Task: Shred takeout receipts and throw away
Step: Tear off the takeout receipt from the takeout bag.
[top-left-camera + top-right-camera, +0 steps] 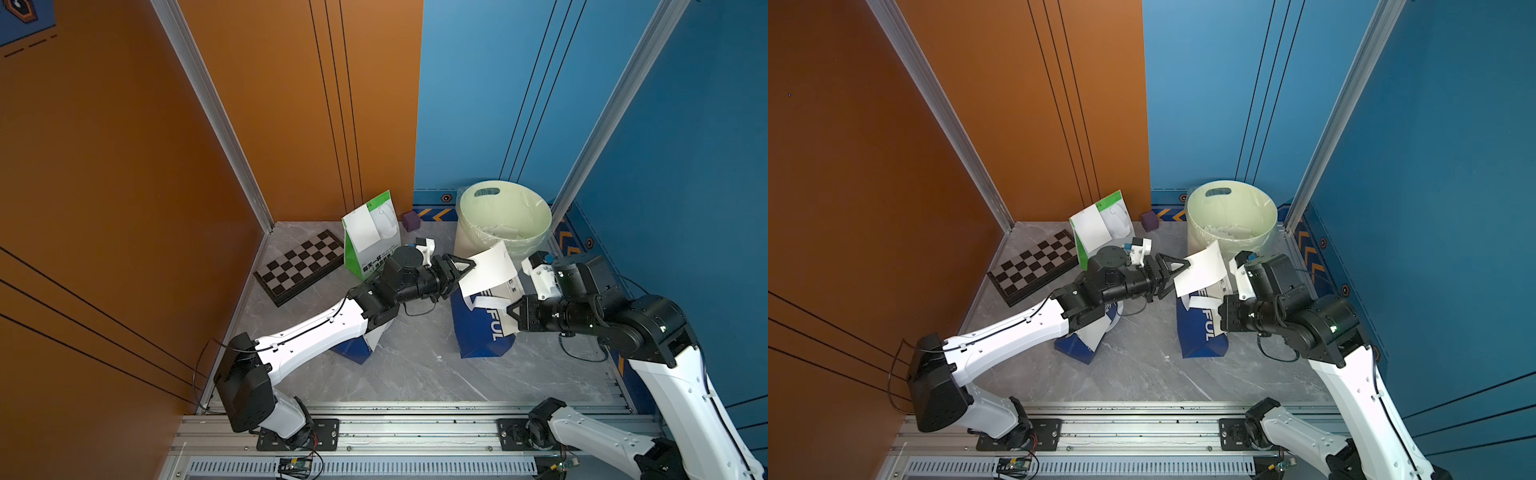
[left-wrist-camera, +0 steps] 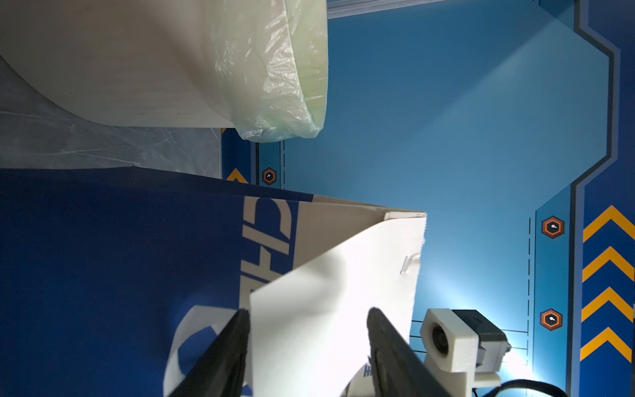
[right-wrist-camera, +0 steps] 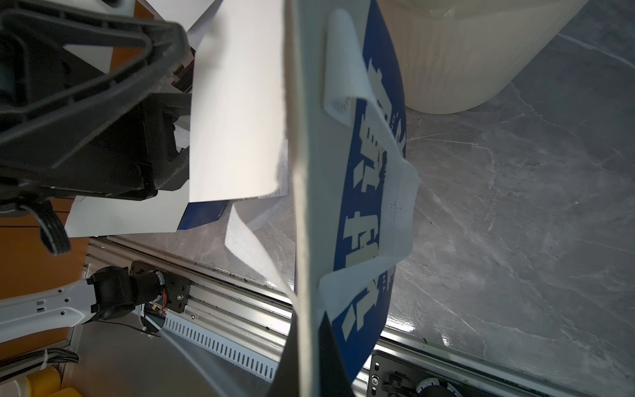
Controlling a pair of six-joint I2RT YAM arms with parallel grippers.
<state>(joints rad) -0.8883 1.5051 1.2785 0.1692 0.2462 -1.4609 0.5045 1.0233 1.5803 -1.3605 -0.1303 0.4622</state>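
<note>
While the right gripper [image 1: 511,311] pinches the rim of the blue-and-white bag [image 1: 478,336], left gripper [image 1: 471,266] half-open around the stapled receipt [image 1: 490,270], lined bin [image 1: 498,205] just beyond.

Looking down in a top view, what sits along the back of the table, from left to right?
Chessboard → green-and-white bag → purple cube → lined waste bin.

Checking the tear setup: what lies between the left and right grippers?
In both top views, the white receipt and the blue bag's top lie between the left gripper and the right gripper.
</note>
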